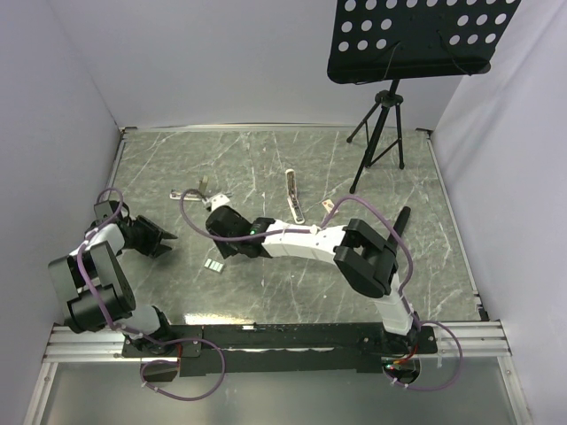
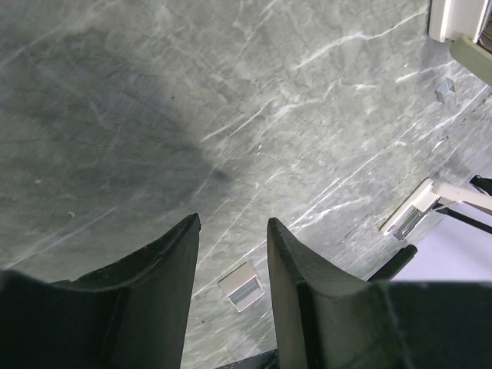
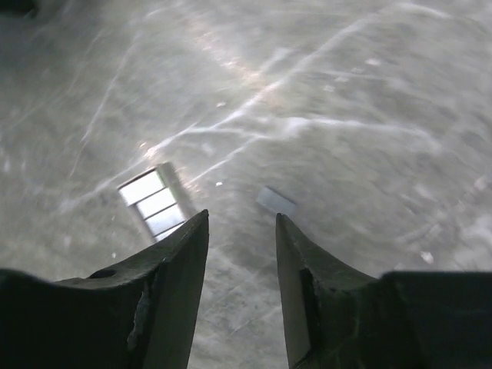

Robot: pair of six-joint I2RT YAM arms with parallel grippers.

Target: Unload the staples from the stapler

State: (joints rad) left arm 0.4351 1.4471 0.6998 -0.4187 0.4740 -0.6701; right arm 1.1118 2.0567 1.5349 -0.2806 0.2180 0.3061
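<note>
Lying splayed open on the far-left part of the worktop (image 1: 381, 274), the stapler (image 2: 411, 211) has its long axis running side to side across the robot's front. One hinged arm stands up from the flat part. So it lies crosswise to both arms' reach, and neither hand is aimed at it.

The left hand (image 2: 233, 221) has its fingers apart with nothing between them, over bare worktop. In its camera the stapler sits well off toward the right edge with the silvery channel end showing, so it lies ahead of that hand and to the far side.

The right hand (image 3: 242, 214) is also spread and empty. In the overhead view its body is just beside the stapler, yet its fingers point away, toward the near edge. Just past its fingertips lies a small ridged block (image 3: 154, 201). To me that block looks like a strip of staples, which would mean the unloading is mostly done. Whether any remain in the channel I cannot tell.

By fingertips the two hands seem about equally near, and the left would likely need less turning. A second slim white bar (image 1: 294, 197) lies further right, pointing away from the arms. Whether it belongs to the stapler I cannot tell.
</note>
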